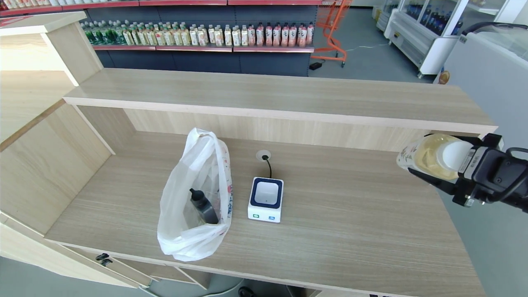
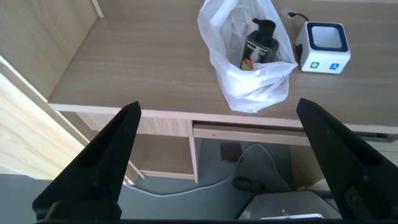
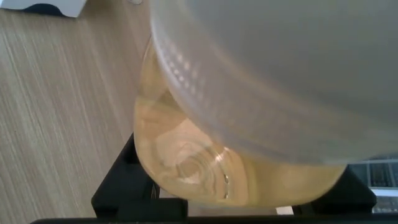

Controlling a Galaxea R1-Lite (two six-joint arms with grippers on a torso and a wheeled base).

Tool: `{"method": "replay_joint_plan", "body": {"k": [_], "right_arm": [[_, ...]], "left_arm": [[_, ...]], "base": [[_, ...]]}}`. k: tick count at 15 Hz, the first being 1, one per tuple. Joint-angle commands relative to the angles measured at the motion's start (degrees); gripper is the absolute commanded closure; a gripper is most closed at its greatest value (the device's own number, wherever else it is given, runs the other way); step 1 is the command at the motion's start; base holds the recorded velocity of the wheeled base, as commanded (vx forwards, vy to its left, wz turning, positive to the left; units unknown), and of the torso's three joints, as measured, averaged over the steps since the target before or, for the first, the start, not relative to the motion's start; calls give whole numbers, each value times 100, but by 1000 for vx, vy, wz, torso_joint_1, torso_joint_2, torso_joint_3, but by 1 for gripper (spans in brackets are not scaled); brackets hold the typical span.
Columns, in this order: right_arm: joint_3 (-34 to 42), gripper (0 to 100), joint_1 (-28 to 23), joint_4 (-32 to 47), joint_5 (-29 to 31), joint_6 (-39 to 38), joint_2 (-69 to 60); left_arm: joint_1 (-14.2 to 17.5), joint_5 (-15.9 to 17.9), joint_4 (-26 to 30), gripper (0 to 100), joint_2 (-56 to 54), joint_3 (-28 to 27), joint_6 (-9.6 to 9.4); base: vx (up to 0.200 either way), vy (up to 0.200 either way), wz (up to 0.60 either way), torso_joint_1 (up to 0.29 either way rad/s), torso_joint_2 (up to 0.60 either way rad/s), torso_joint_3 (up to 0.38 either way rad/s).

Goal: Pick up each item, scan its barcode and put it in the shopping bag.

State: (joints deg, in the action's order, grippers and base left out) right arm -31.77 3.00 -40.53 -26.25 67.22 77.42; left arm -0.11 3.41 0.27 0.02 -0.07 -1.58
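A white plastic shopping bag (image 1: 194,198) stands open on the wooden counter (image 1: 350,214), left of centre, with a dark pump bottle (image 1: 203,206) inside it. Just to its right sits the white barcode scanner (image 1: 266,199) with a dark blue top. My right gripper (image 1: 437,167) hovers at the counter's right end, shut on a bottle of yellow drink (image 1: 427,154) with a white cap, held sideways. That bottle (image 3: 236,149) presses close to the right wrist camera. My left gripper (image 2: 217,168) is open and empty, high in front of the counter's front edge, facing the bag (image 2: 249,62) and scanner (image 2: 323,46).
A raised ledge (image 1: 268,95) runs along the back of the counter, and a wooden side panel (image 1: 45,165) closes its left end. The scanner's cable goes into a grommet (image 1: 263,155). A drawer front (image 2: 249,132) sits under the counter edge. Drink shelves (image 1: 198,37) stand behind.
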Motion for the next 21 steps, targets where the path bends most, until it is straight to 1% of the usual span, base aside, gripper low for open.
{"method": "replay_joint_plan", "body": {"k": [1, 7, 10, 11, 15, 17, 19, 21], "right_arm": [[48, 100, 52, 19, -3, -33, -17], [66, 100, 69, 10, -241, -69, 317], [22, 100, 122, -16, -575, -51, 572], [-14, 100, 131, -16, -592, -51, 695], [-207, 100, 148, -25, -671, 160, 1240], [-189, 100, 131, -25, -1023, 345, 1592], [-189, 100, 113, -34, -1251, 573, 1917], [-198, 100, 113, -271, -1330, 670, 2242]], "left_arm": [[2, 1, 0, 0, -2, -1, 0], [2, 1, 0, 0, -2, -1, 0], [2, 1, 0, 0, -2, -1, 0], [2, 1, 0, 0, -2, -1, -9], [2, 1, 0, 0, -2, -1, -9], [2, 1, 0, 0, -2, -1, -9], [2, 1, 0, 0, -2, -1, -9], [2, 1, 0, 0, -2, -1, -9]], "base": [[0, 200, 0, -7, -2, 7], [0, 200, 0, 2, 1, 4], [0, 200, 0, 4, 5, 4], [0, 200, 0, 2, -2, 2], [0, 0, 0, 0, 0, 0], [0, 0, 0, 0, 0, 0], [0, 0, 0, 0, 0, 0], [0, 0, 0, 0, 0, 0]]}}
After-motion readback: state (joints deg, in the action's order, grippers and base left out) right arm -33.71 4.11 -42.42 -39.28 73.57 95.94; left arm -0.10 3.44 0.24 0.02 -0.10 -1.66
